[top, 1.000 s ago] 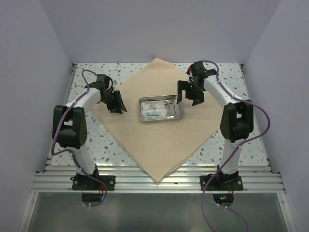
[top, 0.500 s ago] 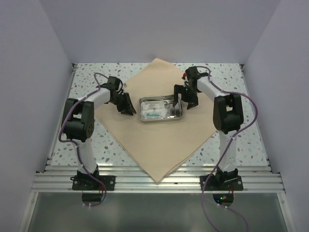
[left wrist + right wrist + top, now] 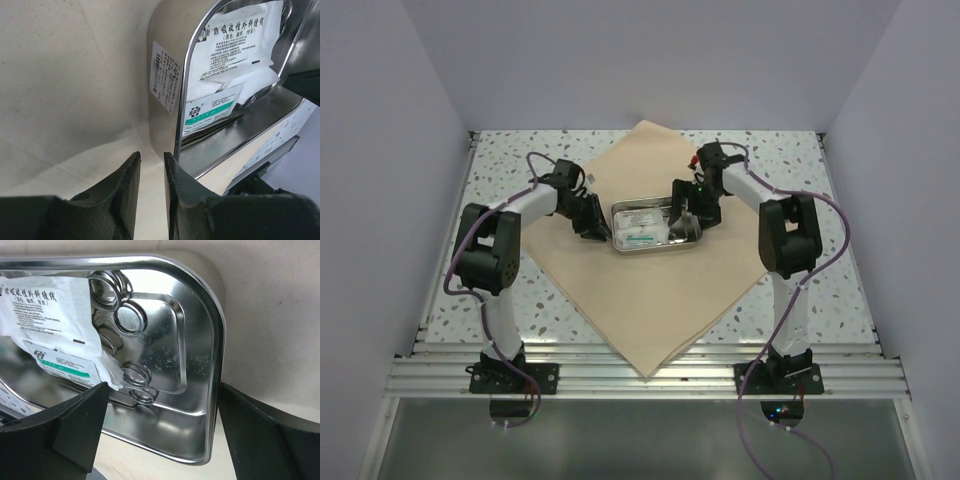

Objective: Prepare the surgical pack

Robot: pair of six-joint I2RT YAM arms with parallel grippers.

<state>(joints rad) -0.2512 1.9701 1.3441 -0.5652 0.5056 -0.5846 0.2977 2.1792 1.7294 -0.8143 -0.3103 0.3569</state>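
Steel tray point(image 3: 655, 249) sits centred on the beige cloth point(image 3: 650, 310), right tool point(image 3: 162, 390) spread wide astride one end, left tool point(image 3: 151, 157) narrowed to a slit beside the other, likely bracketing it to steady it.

Nearly closed tool point(image 3: 151, 159) beside tray rim point(image 3: 181, 107)

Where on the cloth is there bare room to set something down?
Widest bare patch: the big beige cloth from the small shiny steel tray down to the cloth's near corner. A smaller one runs from the tray to the far corner. Crowded: both tray ends, where the left hand and right hand sit, and the tray's inside, full of white packets.
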